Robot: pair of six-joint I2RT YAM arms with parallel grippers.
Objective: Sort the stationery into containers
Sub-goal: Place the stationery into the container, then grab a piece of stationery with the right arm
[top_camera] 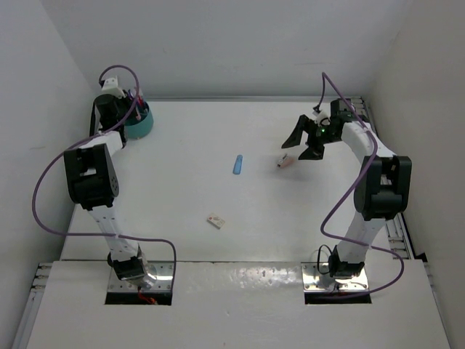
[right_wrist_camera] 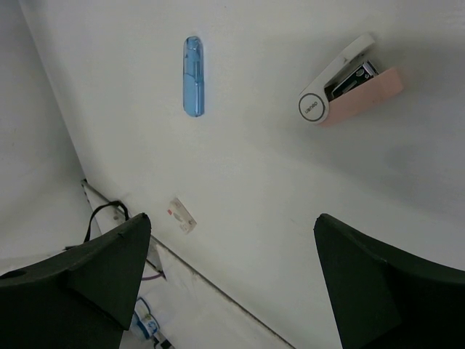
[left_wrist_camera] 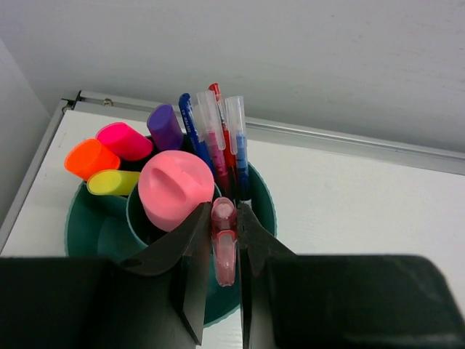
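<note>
As the left tool [left_wrist_camera: 225, 212] hangs over the teal cup [left_wrist_camera: 81, 227] clamped on a pink pen [left_wrist_camera: 224, 251], release seems next; the right tool [right_wrist_camera: 231, 222] gapes above a pink-and-white item [right_wrist_camera: 350, 91].

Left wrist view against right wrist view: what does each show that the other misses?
Only the left wrist: the left gripper closed on a pink pen above the teal cup, which holds highlighters, pens and a pink tube. Only the right wrist: the open right gripper over a blue cap, a pink-and-white stapler and a small white item, lying apart on the table. Shared: only that white table.
</note>
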